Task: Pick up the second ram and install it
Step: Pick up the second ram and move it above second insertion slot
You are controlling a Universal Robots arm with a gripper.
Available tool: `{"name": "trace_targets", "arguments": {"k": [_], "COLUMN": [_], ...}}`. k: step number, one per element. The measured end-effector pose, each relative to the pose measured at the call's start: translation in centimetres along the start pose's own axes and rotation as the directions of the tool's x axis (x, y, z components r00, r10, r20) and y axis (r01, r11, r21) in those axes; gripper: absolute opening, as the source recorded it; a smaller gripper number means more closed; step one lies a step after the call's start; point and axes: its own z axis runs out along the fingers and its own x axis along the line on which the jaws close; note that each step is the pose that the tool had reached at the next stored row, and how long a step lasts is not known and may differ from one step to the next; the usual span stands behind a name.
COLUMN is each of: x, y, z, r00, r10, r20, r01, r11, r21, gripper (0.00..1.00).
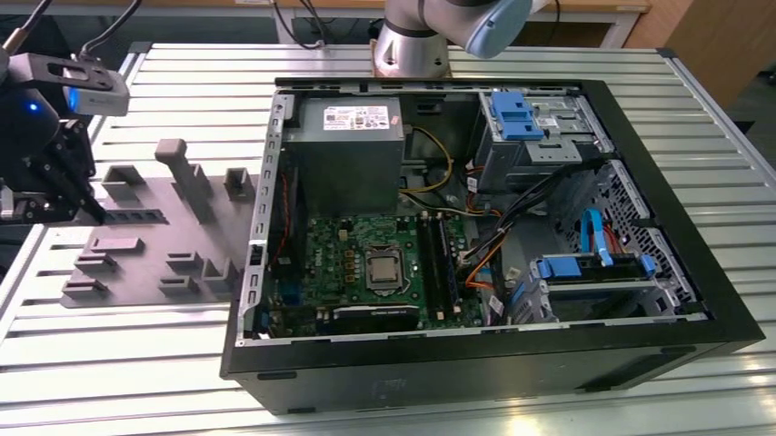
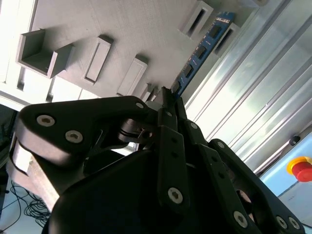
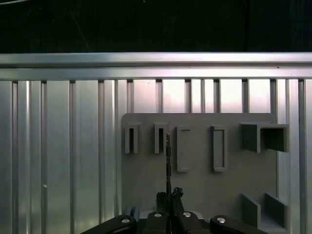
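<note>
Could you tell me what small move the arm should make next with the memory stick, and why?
Probably a short straight lift. The gripper seems shut on the memory stick, whose far end lies close to the slotted blocks of the grey fixture plate; I cannot tell whether it is clear of them. The computer case sits to the exterior view's right.

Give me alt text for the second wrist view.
The black claw is shut on one end of the second ram, a slim board with dark chips, over the grey fixture plate. Aluminium table slats and a red button lie beyond.
</note>
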Motion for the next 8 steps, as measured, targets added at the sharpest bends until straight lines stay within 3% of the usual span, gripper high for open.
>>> {"name": "trace_targets", "arguments": {"k": [8], "x": [-0.01], "y": [0.00], "z": [-0.94], "r00": [1.0000], "r10": [0.000], "r20": [0.0000], "r01": [0.000], "r11": [1.0000], "r21": [0.0000], "gripper": [0.14]}}
